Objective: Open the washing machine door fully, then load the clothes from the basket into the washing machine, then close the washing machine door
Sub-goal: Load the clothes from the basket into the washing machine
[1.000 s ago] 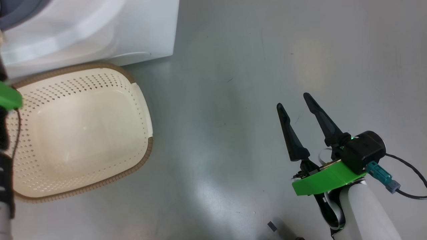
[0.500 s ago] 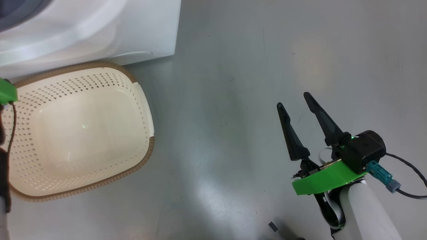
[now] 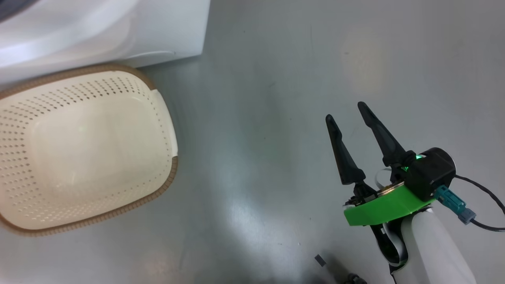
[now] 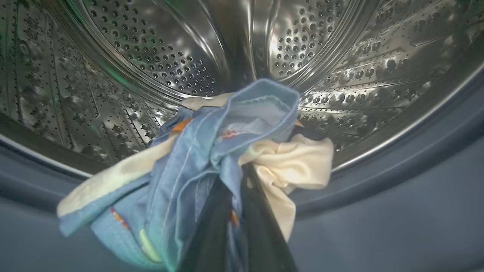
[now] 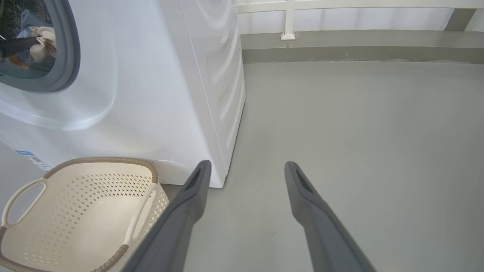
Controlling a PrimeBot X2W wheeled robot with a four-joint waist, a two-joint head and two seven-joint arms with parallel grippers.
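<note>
**Laundry hangs at the mouth of the washing machine**

My left gripper (image 4: 244,170) reaches into the open front of the washing machine (image 3: 118,35), its two dark fingers pressed together on the clothes (image 4: 196,151). The cloth gathers at my fingertips. A blue garment (image 4: 181,181) with orange prints wraps over and around the fingers, and a cream one (image 4: 295,162) bunches to their right in my left wrist view. The bundle hangs at the machine's mouth, above the grey gasket (image 5: 72,56), with the perforated steel drum (image 4: 151,56) curving behind it. A loose fold of blue and cream trails down across the gasket's lip in that view. From my right wrist, a scrap of cream and orange cloth shows through the same round opening.

The basket (image 3: 159,126) sits on the grey floor (image 3: 276,118) just in front of the machine's front panel, its pale smooth bottom in full view. A small blue label (image 5: 32,158) is low on that panel, just above the basket's brown rim.

My right gripper (image 3: 345,111) hovers over the floor well to the right of the machine, apart from both machine and basket. Its fingers stand wide apart with bare floor showing between them, and they point along the machine's right side.
</note>
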